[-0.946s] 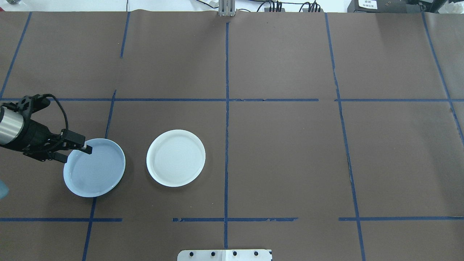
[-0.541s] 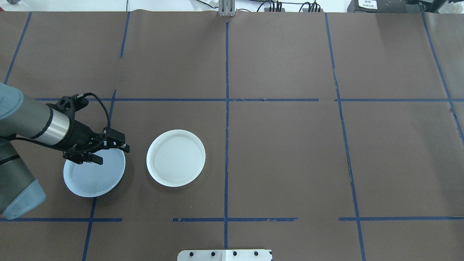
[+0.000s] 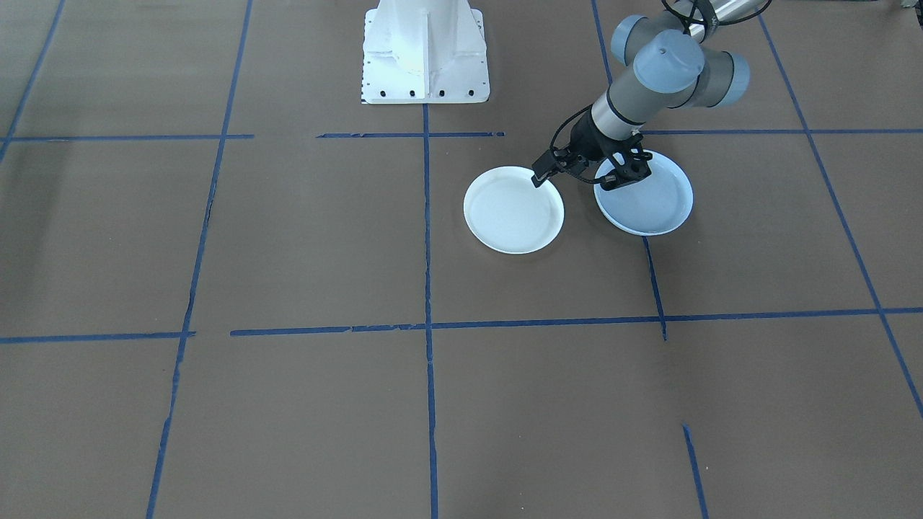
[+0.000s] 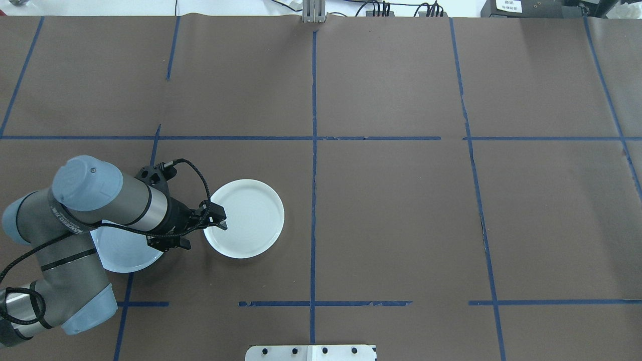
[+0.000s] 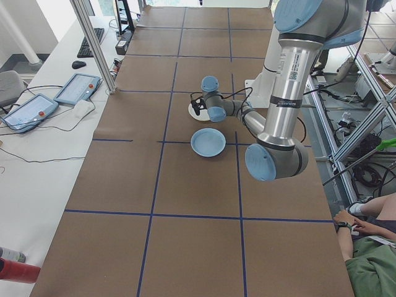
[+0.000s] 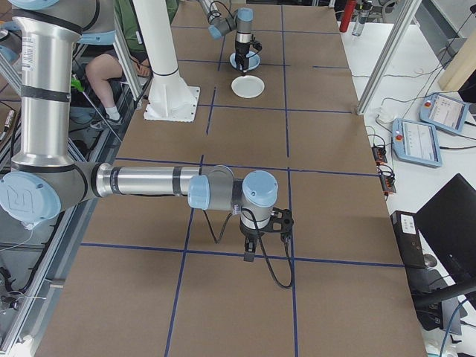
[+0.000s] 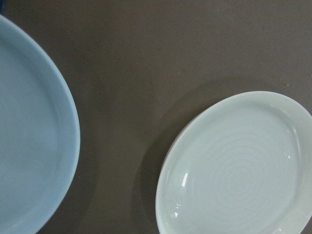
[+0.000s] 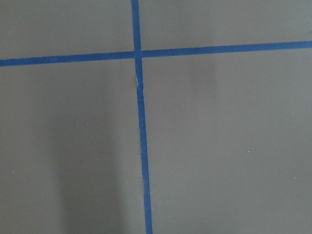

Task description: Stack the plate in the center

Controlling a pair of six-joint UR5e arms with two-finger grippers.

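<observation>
From the overhead camera, nearest the robot's base lies the light-blue plate [image 4: 123,253], flat on the brown table [image 4: 391,210] and partly hidden under the left arm. Just beyond the arm's wrist, the left pincer [image 4: 200,233] hangs over the gap between the plates, its jaws spread wide and holding nothing; one fingertip reaches over the near rim of the ringed pale plate [image 4: 248,220]. The two plates sit near each other, not touching. The right pincer [image 6: 251,253] shows only in the right side view, above blue tape lines [image 8: 141,122]; I cannot tell its opening.
</observation>
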